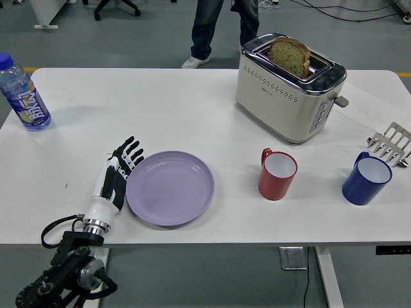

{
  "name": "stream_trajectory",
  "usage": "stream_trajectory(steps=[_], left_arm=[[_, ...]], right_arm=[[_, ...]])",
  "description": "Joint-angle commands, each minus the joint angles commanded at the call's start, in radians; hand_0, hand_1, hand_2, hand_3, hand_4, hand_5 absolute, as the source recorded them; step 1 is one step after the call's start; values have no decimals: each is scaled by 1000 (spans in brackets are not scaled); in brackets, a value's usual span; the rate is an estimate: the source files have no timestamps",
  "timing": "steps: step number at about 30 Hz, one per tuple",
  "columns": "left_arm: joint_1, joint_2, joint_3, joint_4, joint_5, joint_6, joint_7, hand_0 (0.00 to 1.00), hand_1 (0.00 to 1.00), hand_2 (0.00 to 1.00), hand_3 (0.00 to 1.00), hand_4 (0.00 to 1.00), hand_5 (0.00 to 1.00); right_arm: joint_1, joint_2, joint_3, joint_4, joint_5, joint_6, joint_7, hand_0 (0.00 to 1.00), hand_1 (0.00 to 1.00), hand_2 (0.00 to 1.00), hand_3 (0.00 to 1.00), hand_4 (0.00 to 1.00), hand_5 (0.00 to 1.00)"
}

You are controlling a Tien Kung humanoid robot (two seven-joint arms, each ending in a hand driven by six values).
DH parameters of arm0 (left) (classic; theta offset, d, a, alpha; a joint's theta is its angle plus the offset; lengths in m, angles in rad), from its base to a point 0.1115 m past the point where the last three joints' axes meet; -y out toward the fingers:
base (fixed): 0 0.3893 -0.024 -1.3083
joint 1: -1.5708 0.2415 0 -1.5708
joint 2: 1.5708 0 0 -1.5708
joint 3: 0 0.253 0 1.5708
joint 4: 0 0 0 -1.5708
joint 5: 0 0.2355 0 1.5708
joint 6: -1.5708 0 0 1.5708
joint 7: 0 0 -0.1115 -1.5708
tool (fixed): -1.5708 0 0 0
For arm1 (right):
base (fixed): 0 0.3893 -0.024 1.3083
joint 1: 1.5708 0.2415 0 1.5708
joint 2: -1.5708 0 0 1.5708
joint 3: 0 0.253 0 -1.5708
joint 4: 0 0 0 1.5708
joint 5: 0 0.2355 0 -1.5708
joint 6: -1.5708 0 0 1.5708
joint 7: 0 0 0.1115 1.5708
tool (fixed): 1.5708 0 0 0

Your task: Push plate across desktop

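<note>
A lilac plate lies flat on the white table, left of centre near the front edge. My left hand rests edge-on against the plate's left rim, its black-and-white fingers straight and spread, holding nothing. The black left arm comes up from the lower left corner. The right arm is out of the picture.
A red mug stands to the plate's right, a blue mug further right. A cream toaster with a bread slice sits at the back. A water bottle is far left, a metal rack at the right edge. A person's legs show beyond the table.
</note>
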Motion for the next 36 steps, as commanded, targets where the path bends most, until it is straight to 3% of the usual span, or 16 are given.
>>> stream_trajectory(steps=[12,36], left_arm=[[-15,4,87,-3,-16,1,-1,849,882,911,898,466,998],[-55,4,165,-15,-34,-3,-1,849,881,910,898,471,998]], right_arm=[[-7,-1,3,0,-3,0,-2,609,550,651,615,140,353],[-2,-3,4,0,-4,0,-1,607,548,649,614,140,354]])
